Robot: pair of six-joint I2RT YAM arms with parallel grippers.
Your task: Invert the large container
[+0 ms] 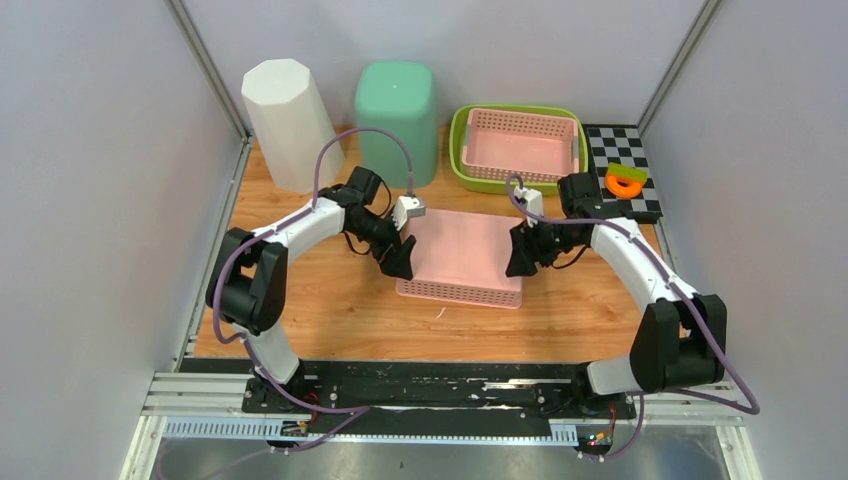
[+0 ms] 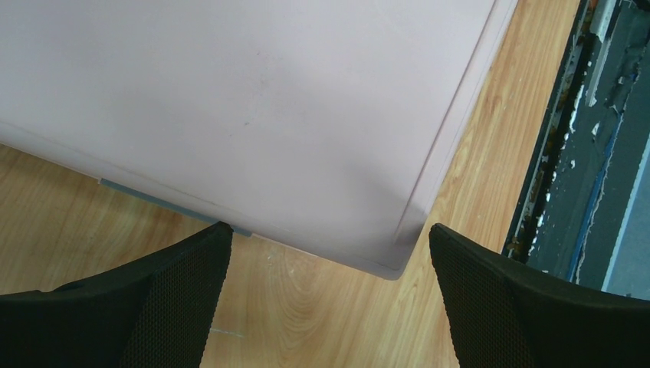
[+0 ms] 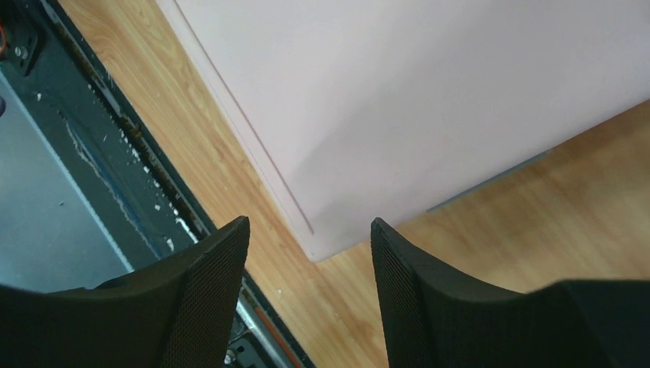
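Left end effector: fingers spread wide with nothing between them, poised at the left edge of the pink container; in the left wrist view the left end effector shows two black textured fingers framing a rounded corner of the container, one fingertip just beside its edge, though contact cannot be told.

Right end effector: fingers parted and pinching nothing, placed at the right edge of the same container; in the right wrist view the right end effector has a corner of the container showing in the gap between its fingers, with wood visible beyond.

The pink container lies in the middle of the tabletop between the two end effectors; its flat, closed base faces up and its perforated near wall runs down to the wood, so it rests upside down.

Along the far edge, left to right: a white faceted bin; just beside it a green bin; a green tray holding a smaller pink basket; a checkered board carrying an orange ring.

At the near edge, a black base plate carries both arms.
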